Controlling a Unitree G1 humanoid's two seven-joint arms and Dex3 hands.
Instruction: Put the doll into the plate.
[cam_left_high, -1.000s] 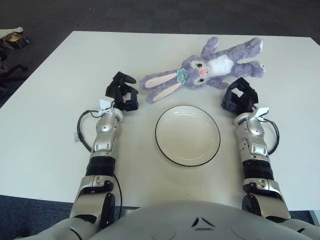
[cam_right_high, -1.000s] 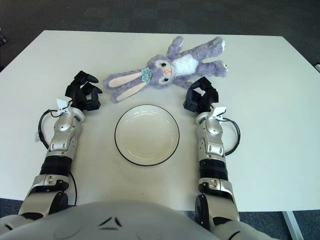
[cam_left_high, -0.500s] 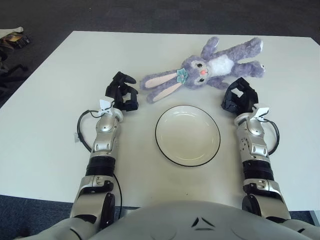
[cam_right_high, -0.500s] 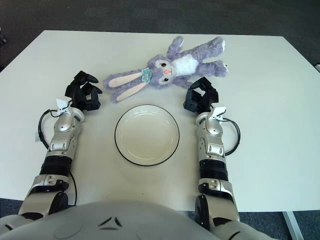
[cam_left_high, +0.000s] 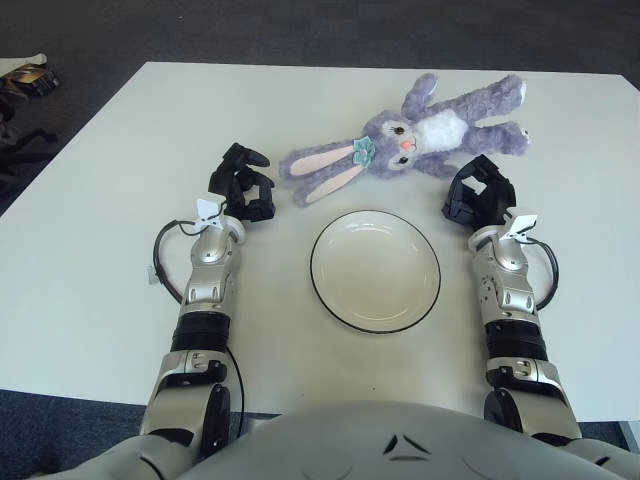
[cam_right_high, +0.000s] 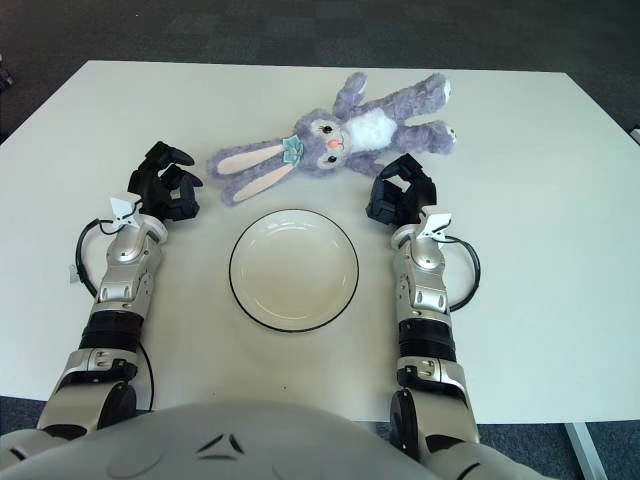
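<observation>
Left eye view: one doll (cam_left_high: 410, 138), one plate (cam_left_high: 330, 295)

doll (cam_left_high: 412, 140): 1
plate (cam_left_high: 375, 271): 1
table (cam_left_high: 110, 150): 1
hands: 2, left hand (cam_left_high: 241, 186) and right hand (cam_left_high: 479, 192)
</observation>
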